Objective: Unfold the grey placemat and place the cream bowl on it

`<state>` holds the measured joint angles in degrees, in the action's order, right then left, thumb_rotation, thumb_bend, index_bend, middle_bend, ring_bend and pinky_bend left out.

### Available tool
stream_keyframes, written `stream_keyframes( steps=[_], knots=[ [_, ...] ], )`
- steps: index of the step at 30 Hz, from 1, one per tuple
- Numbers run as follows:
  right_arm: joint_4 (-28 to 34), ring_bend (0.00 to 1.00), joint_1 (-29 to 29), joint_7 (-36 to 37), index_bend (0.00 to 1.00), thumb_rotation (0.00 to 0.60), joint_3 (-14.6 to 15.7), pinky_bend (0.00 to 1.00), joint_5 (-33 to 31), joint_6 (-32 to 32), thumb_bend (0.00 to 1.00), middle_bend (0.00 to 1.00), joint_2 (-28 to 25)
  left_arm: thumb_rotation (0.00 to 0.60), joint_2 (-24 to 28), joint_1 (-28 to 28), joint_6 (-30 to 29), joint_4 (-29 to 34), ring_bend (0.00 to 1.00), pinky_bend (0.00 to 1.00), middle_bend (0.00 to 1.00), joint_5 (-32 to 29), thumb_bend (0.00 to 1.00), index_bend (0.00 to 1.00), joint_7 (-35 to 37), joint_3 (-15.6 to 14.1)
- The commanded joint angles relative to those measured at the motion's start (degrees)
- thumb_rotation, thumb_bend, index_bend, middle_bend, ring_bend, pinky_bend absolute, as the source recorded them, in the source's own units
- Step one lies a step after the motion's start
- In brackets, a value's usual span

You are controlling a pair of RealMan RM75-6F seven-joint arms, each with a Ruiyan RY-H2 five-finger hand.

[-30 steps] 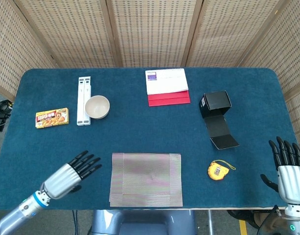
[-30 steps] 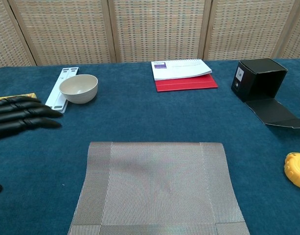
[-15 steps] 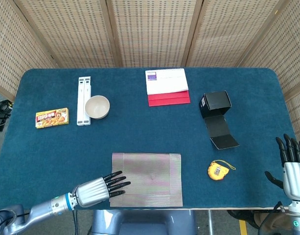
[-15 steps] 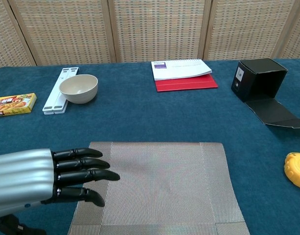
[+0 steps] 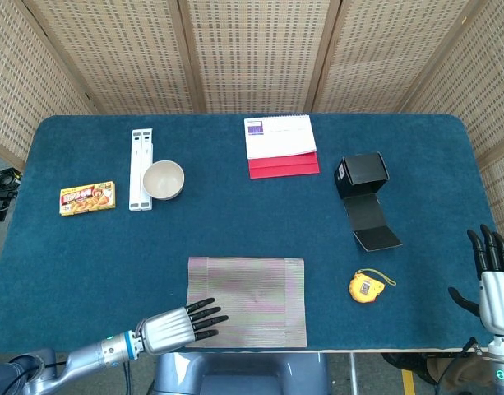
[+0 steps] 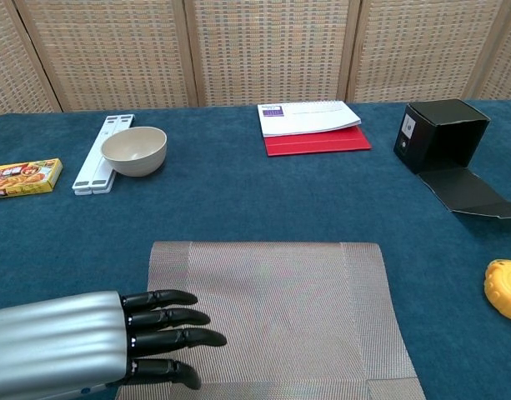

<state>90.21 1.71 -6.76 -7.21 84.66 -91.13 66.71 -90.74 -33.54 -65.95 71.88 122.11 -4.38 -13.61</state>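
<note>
Our left hand [image 5: 176, 326] hovers with straight, empty fingers [image 6: 167, 327] over the near-left corner of the grey placemat [image 5: 247, 300]. If they press flat, the mat could slide instead of lifting. The cream bowl [image 5: 163, 179] waits far left; our right hand [image 5: 494, 280] hangs open.

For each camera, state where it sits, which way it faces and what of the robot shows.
Head view: high above the near edge, looking steeply down on the blue-clothed table; left hand over the grey woven placemat, right hand at the right edge.
Chest view: low at the near edge, facing across towards the screens; only the left hand.
Shared: placemat, round cream bowl, left hand.
</note>
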Motion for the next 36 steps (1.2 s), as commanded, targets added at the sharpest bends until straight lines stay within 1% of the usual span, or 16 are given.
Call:
stream_keyframes(
  steps=[1,7,8,10,13,16,18,29,33,36],
  knots=[
    [-0.1,0.0,0.1,0.1,0.0,0.6,0.0,0.0,-0.1,0.1,0.0,0.0,0.0,0.6,-0.7,-0.8,1.2,-0.1,0.0,0.0,0.0,-0.9,0.0,0.21,-0.4,-0.1],
    [-0.2,0.0,0.2,0.0,0.0,0.6,-0.1,0.0,-0.4,0.4,0.0,0.0,0.0,0.6,-1.6,-2.0,2.7,-0.1,0.0,0.0,0.0,-2.0,0.01,0.21,-0.9,-0.3],
    [-0.2,0.0,0.2,0.0,0.0,0.6,-0.1,0.0,-0.4,0.4,0.0,0.0,0.0,0.6,-1.8,-2.2,2.9,0.0,0.0,0.0,0.0,-2.1,0.03,0.21,-0.9,-0.3],
    [-0.2,0.0,0.2,0.0,0.0,0.6,-0.1,0.0,-0.5,0.5,0.0,0.0,0.0,0.6,-2.1,-2.8,3.2,0.2,0.0,0.0,0.0,-2.5,0.13,0.22,-0.7,-0.5],
    [-0.1,0.0,0.2,0.1,0.0,0.6,-0.1,0.0,-0.5,0.5,0.0,0.0,0.0,0.6,-2.0,-3.3,3.3,0.6,0.0,0.0,0.0,-2.7,0.22,0.23,-0.9,-0.7],
    [0.0,0.0,0.1,0.2,0.0,0.6,-0.1,0.0,-0.5,0.3,0.0,0.0,-0.1,0.6,-1.6,-3.8,3.6,1.6,0.0,0.0,0.0,-3.0,0.28,0.24,-1.4,-0.8],
    [0.0,0.0,0.1,0.2,0.0,0.6,0.0,0.0,-0.4,0.3,0.0,0.0,-0.2,0.6,-1.3,-4.1,3.7,2.1,0.0,0.0,0.0,-3.4,0.3,0.25,-1.8,-0.8],
    [0.3,0.0,0.0,0.3,0.0,0.6,0.1,0.0,-0.2,0.2,0.0,0.0,-0.4,0.6,-1.0,-4.9,4.0,3.7,0.0,0.0,0.0,-5.1,0.3,0.26,-2.9,-0.6],
    [0.4,0.0,0.0,0.3,0.0,0.6,0.2,0.0,-0.1,0.1,0.0,0.0,-0.5,0.6,-1.1,-5.2,4.1,4.0,0.0,0.0,0.0,-5.3,0.33,0.26,-3.3,-0.8],
    [0.5,0.0,0.0,0.3,0.0,0.6,0.2,0.0,0.0,0.0,0.0,0.0,-0.5,0.6,-1.1,-5.4,4.3,4.3,0.0,0.0,0.0,-5.7,0.33,0.26,-3.5,-0.9]
  ],
)
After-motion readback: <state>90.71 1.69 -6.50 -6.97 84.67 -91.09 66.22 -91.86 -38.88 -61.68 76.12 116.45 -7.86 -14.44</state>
